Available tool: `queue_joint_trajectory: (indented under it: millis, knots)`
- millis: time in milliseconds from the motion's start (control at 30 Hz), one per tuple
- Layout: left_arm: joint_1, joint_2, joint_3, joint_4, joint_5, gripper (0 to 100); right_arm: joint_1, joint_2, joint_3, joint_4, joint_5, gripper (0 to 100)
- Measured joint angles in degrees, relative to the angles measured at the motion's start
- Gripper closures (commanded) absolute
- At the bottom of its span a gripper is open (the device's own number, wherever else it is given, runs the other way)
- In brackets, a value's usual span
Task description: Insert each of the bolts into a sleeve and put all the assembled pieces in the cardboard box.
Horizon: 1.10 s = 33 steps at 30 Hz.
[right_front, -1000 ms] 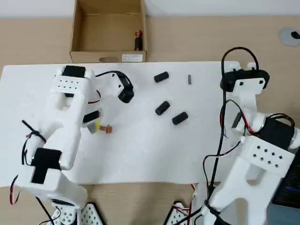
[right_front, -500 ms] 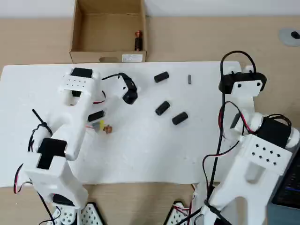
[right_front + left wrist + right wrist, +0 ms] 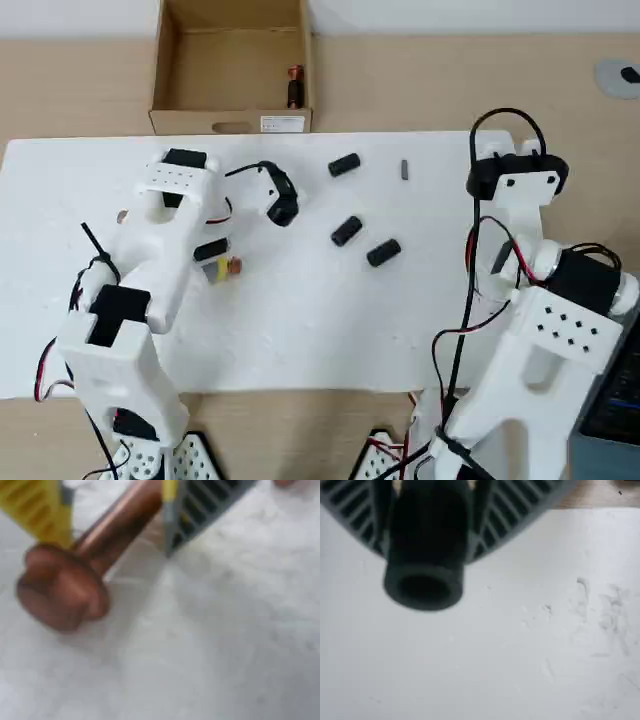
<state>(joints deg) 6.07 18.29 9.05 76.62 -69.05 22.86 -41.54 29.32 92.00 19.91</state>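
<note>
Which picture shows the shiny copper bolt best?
The left wrist view. There the copper bolt is close up, head and shank clear, gripped in the left claw. The high view has it as a tiny speck by that arm. The right wrist view looks at a black sleeve in the right claw.

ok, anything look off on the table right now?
Nothing stands out. The left gripper is shut on a copper bolt, the right gripper on a black sleeve; three loose sleeves lie apart on the white mat, one assembled piece lies in the cardboard box.
</note>
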Motion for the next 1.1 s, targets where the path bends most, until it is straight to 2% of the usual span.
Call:
queue_joint_trajectory:
  millis: [367,567,733,900,1100]
  knots:
    - [0.53,-0.26,0.00,0.44,4.31,99,0.00,0.00,0.00,0.00,0.00,98.8]
    - [3.34,-5.10,-2.99,8.44,8.00,99,0.00,0.00,-0.88,0.79,0.00,98.8]
    - [8.70,-13.63,-5.63,14.07,15.47,99,0.00,0.00,-5.71,3.25,0.00,98.8]
    - [14.42,-20.48,-5.71,18.02,26.73,99,0.00,0.00,-10.02,6.86,0.09,98.8]
    - [15.74,-28.04,-5.71,18.46,38.59,99,0.00,-5.01,-12.22,8.18,0.09,98.8]
